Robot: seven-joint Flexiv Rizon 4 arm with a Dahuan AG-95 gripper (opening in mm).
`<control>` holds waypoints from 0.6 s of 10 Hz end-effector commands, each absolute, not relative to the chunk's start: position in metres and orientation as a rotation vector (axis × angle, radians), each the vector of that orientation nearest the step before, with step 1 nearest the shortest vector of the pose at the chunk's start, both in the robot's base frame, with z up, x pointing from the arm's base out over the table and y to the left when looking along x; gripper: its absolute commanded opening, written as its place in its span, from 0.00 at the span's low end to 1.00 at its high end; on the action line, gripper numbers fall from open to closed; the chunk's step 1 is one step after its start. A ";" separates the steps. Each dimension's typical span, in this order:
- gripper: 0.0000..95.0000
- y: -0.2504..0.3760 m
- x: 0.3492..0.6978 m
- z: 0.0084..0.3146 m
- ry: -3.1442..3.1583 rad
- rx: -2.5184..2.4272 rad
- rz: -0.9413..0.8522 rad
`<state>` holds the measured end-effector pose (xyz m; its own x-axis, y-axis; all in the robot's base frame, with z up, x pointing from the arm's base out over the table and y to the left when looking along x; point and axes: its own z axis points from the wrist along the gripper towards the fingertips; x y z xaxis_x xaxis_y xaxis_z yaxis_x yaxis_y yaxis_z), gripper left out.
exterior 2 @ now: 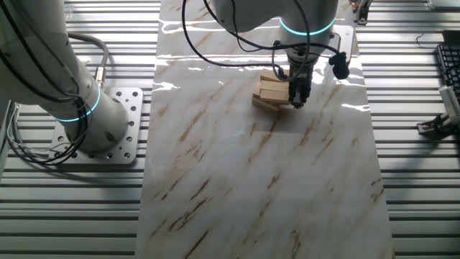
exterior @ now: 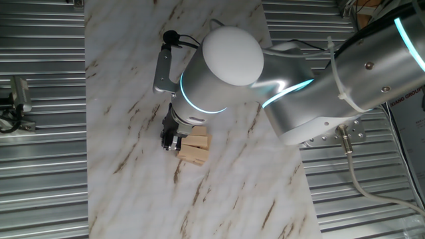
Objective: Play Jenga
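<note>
A small Jenga stack (exterior: 193,149) of pale-tan wooden blocks in crosswise layers sits on the marble table top (exterior: 133,192). It also shows in the other fixed view (exterior 2: 269,94). My gripper (exterior: 170,141) points down right at the stack's side, low near the table. In the other fixed view the gripper (exterior 2: 297,98) stands against the stack's left end. Its dark fingers look close together. I cannot see a block between them. The arm's large joint (exterior: 229,63) hides the part of the table behind the stack.
Ribbed metal flooring (exterior: 40,166) flanks the marble top on both sides. The arm's base (exterior 2: 93,119) is bolted at the left of the table. A black cable and small camera (exterior 2: 340,67) hang beside the gripper. A tool (exterior 2: 438,122) lies at the far right.
</note>
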<state>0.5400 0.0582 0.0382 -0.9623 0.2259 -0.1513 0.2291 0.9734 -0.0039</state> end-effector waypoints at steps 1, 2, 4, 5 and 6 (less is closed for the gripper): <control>0.00 0.059 0.539 0.040 2.974 0.344 -0.032; 0.00 0.059 0.539 0.040 2.975 0.345 -0.033; 0.00 0.059 0.539 0.041 2.975 0.348 -0.030; 0.00 0.059 0.539 0.041 2.975 0.348 -0.031; 0.00 0.059 0.538 0.041 2.974 0.350 -0.030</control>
